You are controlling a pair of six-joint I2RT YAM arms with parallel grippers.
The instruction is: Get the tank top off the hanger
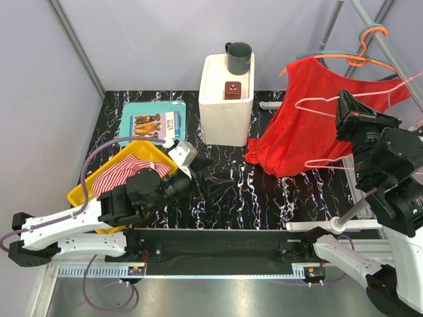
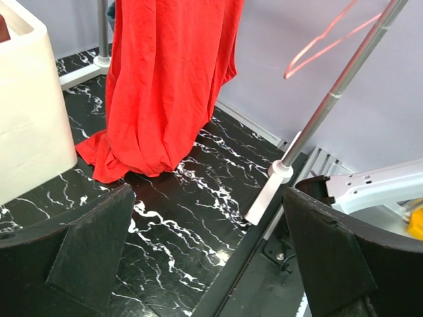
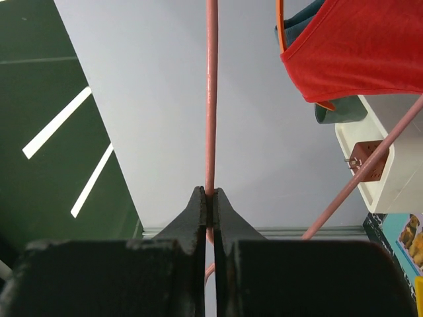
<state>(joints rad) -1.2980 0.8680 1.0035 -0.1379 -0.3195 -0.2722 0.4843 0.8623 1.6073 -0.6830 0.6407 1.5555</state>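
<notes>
The red tank top (image 1: 307,132) hangs from the rack at the right, its bottom bunched on the table. Its strap sits on an orange hanger (image 1: 360,61). A pink wire hanger (image 1: 316,100) lies across the front of the cloth. My right gripper (image 1: 341,109) is raised beside it and is shut on the pink hanger's wire (image 3: 211,99), with the tank top (image 3: 357,53) and orange hanger (image 3: 279,26) up to the right of the jaws (image 3: 212,193). My left gripper (image 1: 198,173) stands open and holds nothing, high over the table and pointing toward the tank top (image 2: 165,86).
A white box (image 1: 226,112) at the back carries a dark mug (image 1: 239,58) and a small brown block (image 1: 232,90). A teal book (image 1: 153,122) lies behind a yellow bin (image 1: 76,195) holding striped cloth (image 1: 122,173). The rack's metal pole (image 2: 330,99) stands on its foot at the table's near edge.
</notes>
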